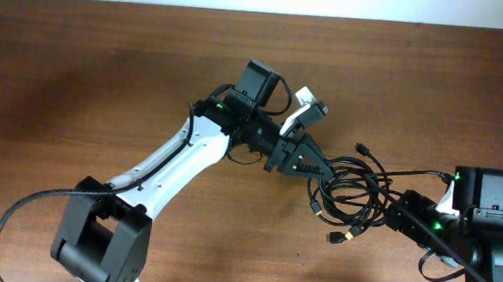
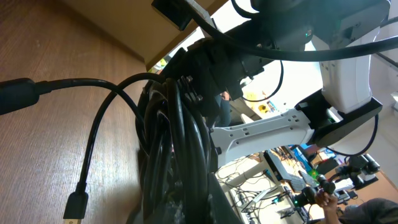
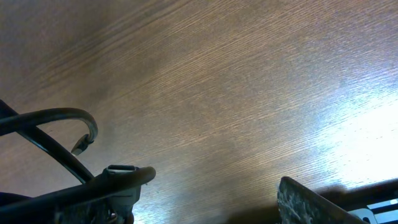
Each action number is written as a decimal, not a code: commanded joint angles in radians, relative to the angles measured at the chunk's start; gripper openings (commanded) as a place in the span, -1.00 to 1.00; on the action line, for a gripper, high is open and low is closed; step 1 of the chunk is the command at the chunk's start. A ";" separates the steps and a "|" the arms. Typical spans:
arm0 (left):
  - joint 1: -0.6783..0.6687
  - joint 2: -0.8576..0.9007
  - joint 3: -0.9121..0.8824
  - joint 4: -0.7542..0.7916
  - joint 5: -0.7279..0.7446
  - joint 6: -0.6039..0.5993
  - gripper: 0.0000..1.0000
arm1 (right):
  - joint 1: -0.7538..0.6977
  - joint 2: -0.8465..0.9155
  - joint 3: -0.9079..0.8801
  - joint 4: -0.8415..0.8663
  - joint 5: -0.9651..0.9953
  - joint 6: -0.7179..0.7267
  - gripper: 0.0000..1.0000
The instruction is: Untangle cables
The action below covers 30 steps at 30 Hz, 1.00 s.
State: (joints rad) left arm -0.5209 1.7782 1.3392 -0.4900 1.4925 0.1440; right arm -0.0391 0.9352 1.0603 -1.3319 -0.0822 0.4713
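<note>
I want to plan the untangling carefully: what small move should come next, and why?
Probably the right gripper, open at the edge of the cables, should ease forward and close on one loose loop there. The left gripper clamps the bundle's other side, so a second hold would let the two pull it apart.

Probably a robotics lab: beyond the wooden table (image 1: 77, 53), the left wrist view shows blurry benches (image 2: 283, 183) cluttered with wires and equipment.

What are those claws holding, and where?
The left claw pinches the cables at the bundle's edge nearest it; the right claw is open and grips nothing.
</note>
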 commanded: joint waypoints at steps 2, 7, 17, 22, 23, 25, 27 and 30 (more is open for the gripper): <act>0.020 -0.027 0.023 -0.004 0.081 -0.009 -1.00 | -0.007 0.003 0.005 -0.013 0.143 0.016 0.74; 0.020 -0.027 0.023 -0.003 0.079 -0.009 -1.00 | -0.007 0.002 0.006 0.012 0.058 -0.052 0.85; 0.020 -0.027 0.023 0.000 0.064 -0.009 -1.00 | -0.007 -0.064 0.006 0.103 -0.252 -0.232 0.98; 0.020 -0.027 0.023 0.000 0.064 -0.009 -1.00 | -0.007 -0.107 0.006 0.106 -0.272 -0.283 0.98; 0.020 -0.027 0.023 0.000 0.064 -0.009 -1.00 | -0.007 -0.115 0.006 0.108 -0.282 -0.285 0.98; 0.020 -0.027 0.023 0.000 0.064 -0.009 -1.00 | -0.007 -0.121 0.006 0.111 -0.304 -0.309 0.98; 0.020 -0.027 0.023 0.000 0.064 -0.009 -1.00 | -0.007 -0.122 0.006 0.111 -0.356 -0.366 0.98; 0.020 -0.027 0.023 0.000 0.064 -0.009 -1.00 | -0.007 -0.122 0.006 0.122 -0.414 -0.386 0.97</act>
State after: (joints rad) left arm -0.5007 1.7782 1.3392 -0.4915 1.5185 0.1371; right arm -0.0444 0.8207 1.0603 -1.2247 -0.3740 0.1448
